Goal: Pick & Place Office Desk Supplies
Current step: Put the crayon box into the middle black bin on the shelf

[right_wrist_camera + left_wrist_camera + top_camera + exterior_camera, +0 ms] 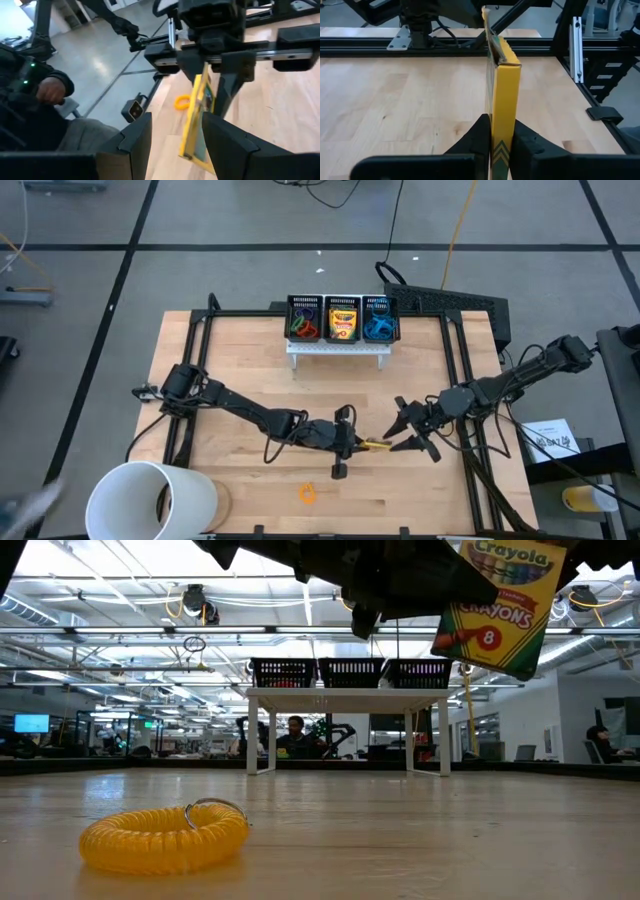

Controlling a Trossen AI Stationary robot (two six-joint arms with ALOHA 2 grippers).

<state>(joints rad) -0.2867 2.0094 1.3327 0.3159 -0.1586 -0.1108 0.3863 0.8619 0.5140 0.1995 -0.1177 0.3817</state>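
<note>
A yellow-and-green crayon box (376, 445) hangs in the air between my two grippers, above the table's near middle. My left gripper (350, 445) is shut on it. My right gripper (405, 432) is open, and its fingers stand on either side of the box's other end (199, 120) with a gap showing. In the low view the box (500, 600) is tilted and clear of the wood. A yellow coil band (165, 835) lies flat on the table near the front edge. Another crayon box (342, 320) stands in the middle bin. My left gripper pinches the crayon box between its two fingers (479, 137), one on each flat face, near the box's end (502, 142). The fingers come level from the table's left and the box reaches on toward the right. It stands on edge, lifted clear of the table.
Three black mesh bins (342, 302) sit on a white stand at the far edge; the outer ones hold red-green and blue bands. A large white cup (150, 500) lies at the near left corner. Black frame rails run along both sides. Bare wood lies between stand and grippers.
</note>
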